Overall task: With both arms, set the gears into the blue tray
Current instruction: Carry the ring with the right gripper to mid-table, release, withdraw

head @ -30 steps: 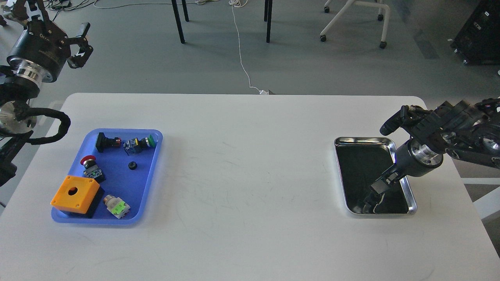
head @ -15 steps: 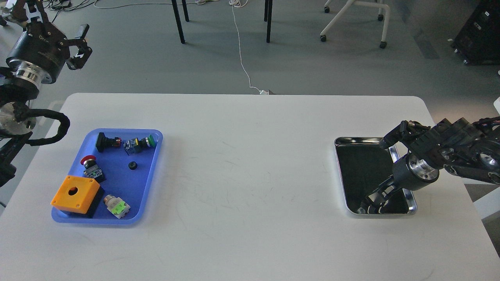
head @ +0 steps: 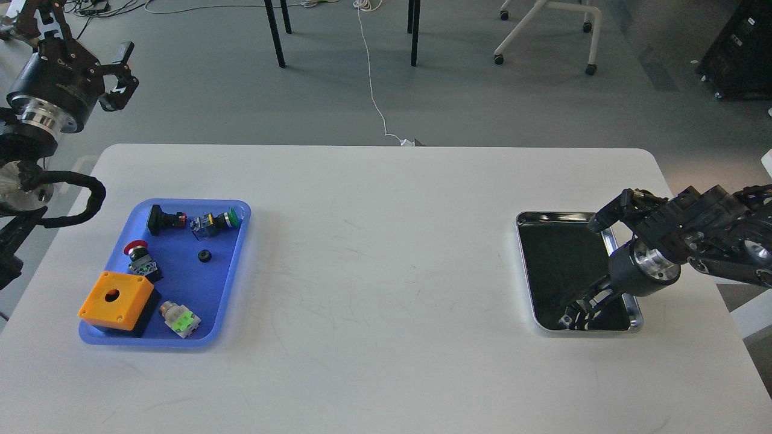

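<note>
Grey floor runs behind the white bench (head: 386, 253), with chair legs, a loose cable and castors beyond its far edge; the bench top is bare between the two trays, which sit well apart at opposite ends, likely so each arm has its own side.

On the left lies the blue tray (head: 238, 265), already carrying an orange box (head: 116, 300), several push-button switches (head: 217, 222) and one small black gear (head: 204, 255) near its middle. On the right is the silver tray (head: 523, 265), dark-bottomed and reflective.

My right arm reaches down into the silver tray's near end, its right tool (head: 573, 314) low over the dark bottom, seemingly working to pick up a gear. The tool is dark against dark; I cannot tell how wide its fingers stand, nor whether anything is held, and no gear shows in that tray. My left arm is raised clear beyond the bench's far left corner, its left tool (head: 117, 78) spread wide and holding nothing, probably waiting.
</note>
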